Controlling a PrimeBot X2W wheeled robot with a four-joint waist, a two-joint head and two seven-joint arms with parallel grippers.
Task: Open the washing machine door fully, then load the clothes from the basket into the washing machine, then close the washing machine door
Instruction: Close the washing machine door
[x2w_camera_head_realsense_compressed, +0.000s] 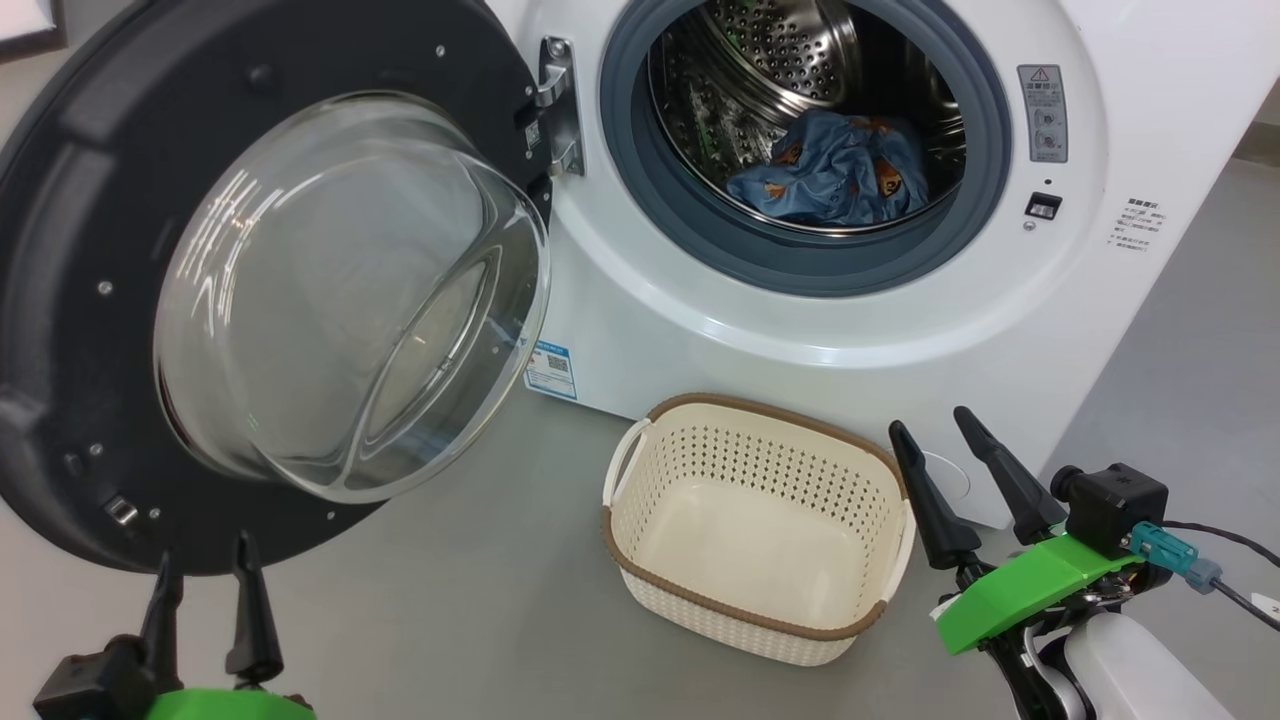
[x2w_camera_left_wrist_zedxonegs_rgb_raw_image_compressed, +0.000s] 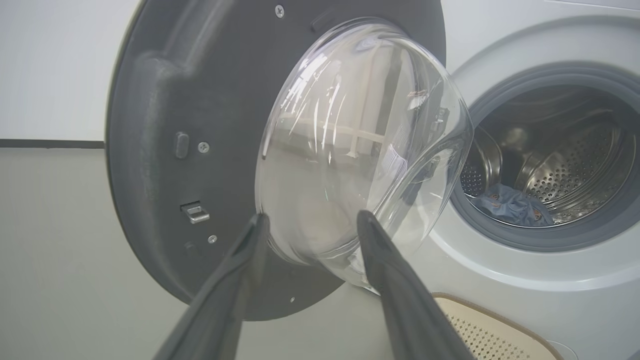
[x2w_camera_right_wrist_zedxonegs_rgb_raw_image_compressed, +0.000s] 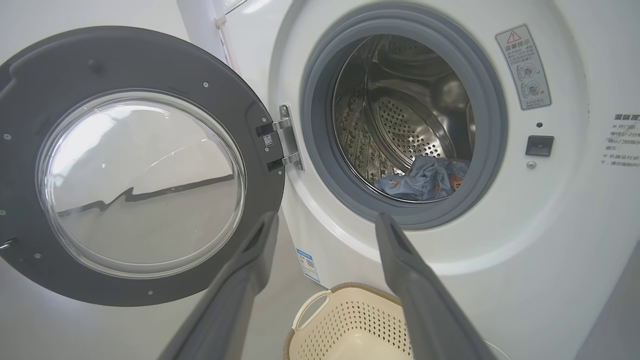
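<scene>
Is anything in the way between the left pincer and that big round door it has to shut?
Nothing visible does. The left pincer hangs open right before the washing machine door, no object between them. The basket stands aside on the floor.

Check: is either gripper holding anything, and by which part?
Nothing is held. The left gripper and right gripper both stand open and empty; the clothes lie in the drum.

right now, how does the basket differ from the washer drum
The basket is empty; the drum holds the blue printed clothes. The basket is cream plastic; the drum is shiny steel. The basket opens upward; the drum opens to the front. Both have perforated walls.
</scene>
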